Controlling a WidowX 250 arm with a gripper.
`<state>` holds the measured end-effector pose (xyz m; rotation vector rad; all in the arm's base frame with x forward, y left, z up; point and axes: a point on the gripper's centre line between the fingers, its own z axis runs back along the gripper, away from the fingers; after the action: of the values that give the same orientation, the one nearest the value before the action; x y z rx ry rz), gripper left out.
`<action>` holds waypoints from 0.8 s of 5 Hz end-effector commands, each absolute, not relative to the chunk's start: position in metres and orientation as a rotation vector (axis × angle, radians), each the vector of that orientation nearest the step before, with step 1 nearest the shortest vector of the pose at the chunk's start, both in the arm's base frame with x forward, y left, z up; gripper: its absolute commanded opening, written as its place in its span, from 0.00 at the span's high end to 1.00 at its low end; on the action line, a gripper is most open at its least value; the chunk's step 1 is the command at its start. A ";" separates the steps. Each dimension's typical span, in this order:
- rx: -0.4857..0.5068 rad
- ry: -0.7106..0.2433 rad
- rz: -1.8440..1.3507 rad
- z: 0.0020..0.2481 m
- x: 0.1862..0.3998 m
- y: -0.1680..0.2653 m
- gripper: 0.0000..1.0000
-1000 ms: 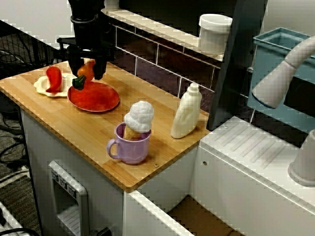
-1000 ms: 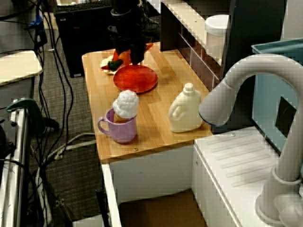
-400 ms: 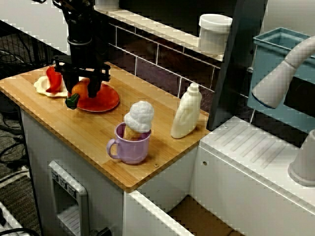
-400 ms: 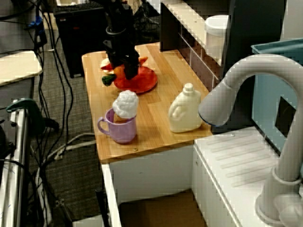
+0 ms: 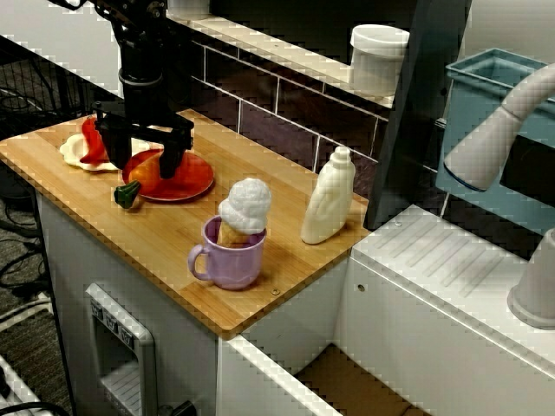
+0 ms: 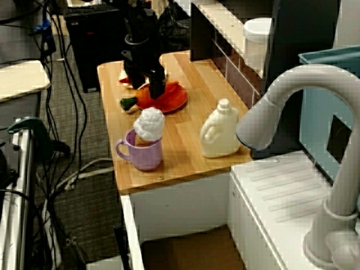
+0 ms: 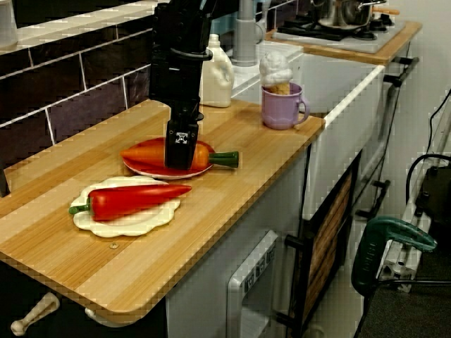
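The single arm stands upright over the left end of the wooden counter, with the gripper lowered onto the red plate. The carrot lies flat on this plate between the two fingers. Its orange body rests on the plate, and its green stem projects over the plate rim toward the front edge of the counter. In the low view from the counter's end, one finger stands directly in front of the carrot, clear of it; the other finger is hidden behind the carrot. The jaws straddle the carrot, open wider than its width, and stand clear of it. In the high view along the counter, the gripper hides most of the carrot, and only the stem and part of the red plate are plain. Just beside the red plate, toward the counter's end, a cream scalloped plate carries a red pepper lying on its side. Well apart, near the other end, stands a purple mug holding a white-topped cone. A white bottle stands near the mug, toward the tiled wall.
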<state>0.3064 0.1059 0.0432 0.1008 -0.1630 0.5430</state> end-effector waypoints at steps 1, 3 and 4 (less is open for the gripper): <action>0.039 -0.146 0.562 0.070 0.306 0.117 0.00; -0.088 -0.101 0.622 0.115 0.295 0.131 0.00; -0.091 -0.133 0.666 0.120 0.281 0.145 0.00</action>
<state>0.2823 0.1358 0.0994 -0.1043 -0.0608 0.6612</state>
